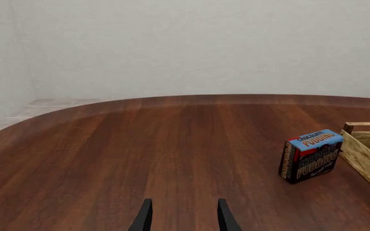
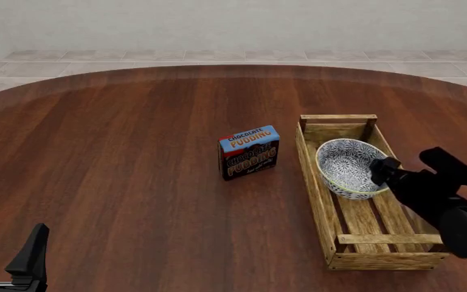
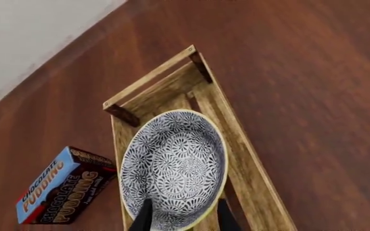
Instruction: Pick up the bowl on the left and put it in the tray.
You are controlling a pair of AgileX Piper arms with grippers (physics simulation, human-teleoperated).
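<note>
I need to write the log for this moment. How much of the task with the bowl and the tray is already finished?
Mostly done: the bowl is already inside the tray, near its far end, tilted. In hand: the right gripper has its fingers at the bowl's near rim; it is open and does not grip the bowl. Left: pull the arm away. The left gripper is open and idle, far from the pudding box.

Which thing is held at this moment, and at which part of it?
Nothing is held: the right gripper is open around the bowl's rim, on the near-right side, over the tray. The left gripper is open and holds nothing.
</note>
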